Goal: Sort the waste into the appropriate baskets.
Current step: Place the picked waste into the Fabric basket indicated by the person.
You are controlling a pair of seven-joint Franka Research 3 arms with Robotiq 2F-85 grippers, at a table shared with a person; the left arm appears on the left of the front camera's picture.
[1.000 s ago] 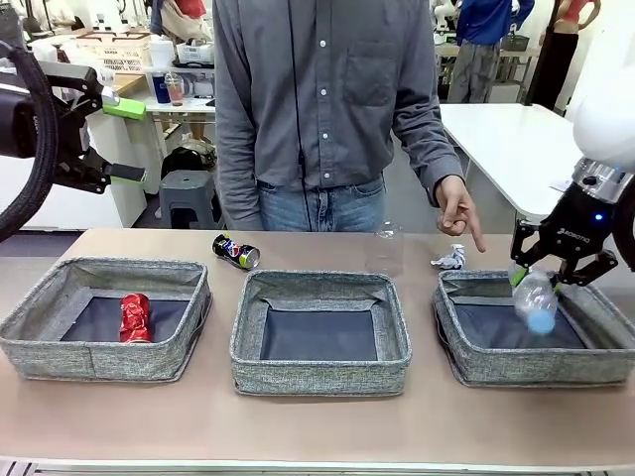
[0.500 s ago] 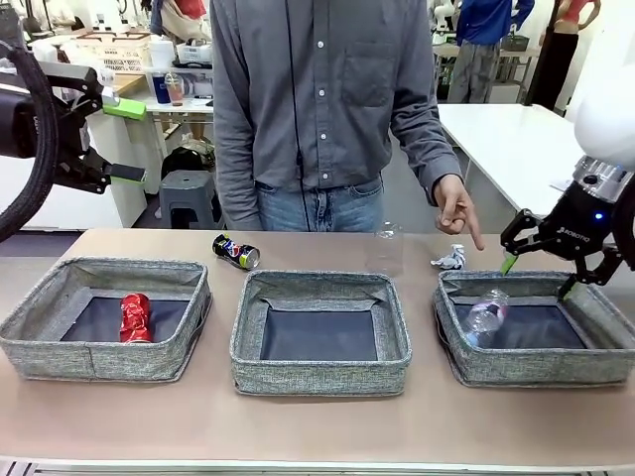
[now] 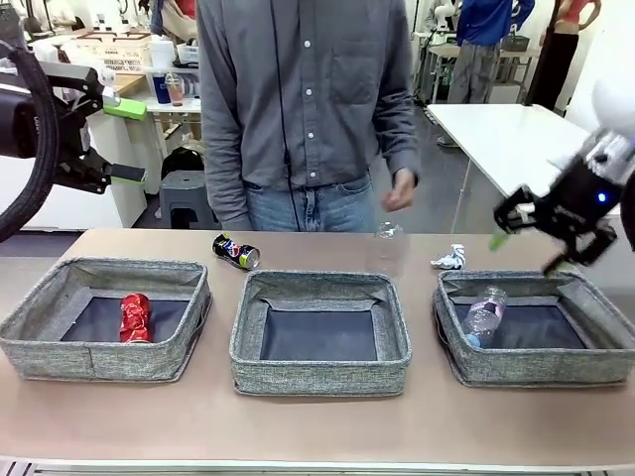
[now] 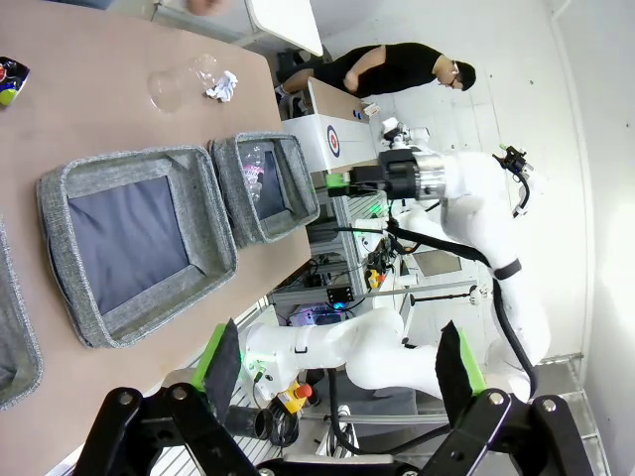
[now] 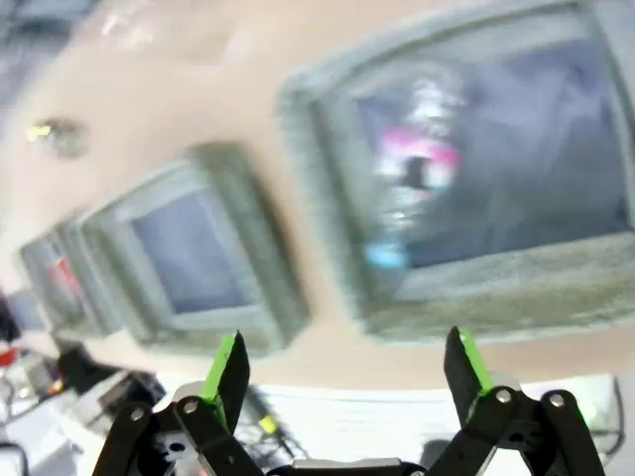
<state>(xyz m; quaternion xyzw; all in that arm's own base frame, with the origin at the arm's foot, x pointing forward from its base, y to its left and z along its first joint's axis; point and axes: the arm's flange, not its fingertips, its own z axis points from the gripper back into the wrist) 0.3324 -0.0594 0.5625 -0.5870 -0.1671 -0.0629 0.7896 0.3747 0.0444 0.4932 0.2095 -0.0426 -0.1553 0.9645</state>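
The right pincer [image 3: 526,253] is hovering wide open. Just below it the clear plastic bottle [image 3: 483,314] is lying in the right basket [image 3: 536,369], probably on its side. Farther out, left of the pincer, the crumpled wrapper [image 3: 451,259] is resting on the counter [image 3: 317,421]. The left pincer [image 3: 127,141] is gaping wide too.

Front camera faces across table [image 3: 317,426]; wrist cameras (high, rolled) share the baskets [image 4: 124,162].

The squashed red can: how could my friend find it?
Three grey baskets sit in a row on the tan table. In the left basket, the crushed red can lies on the dark bottom. The dark blue can lies outside on the table; this one is shiny red.
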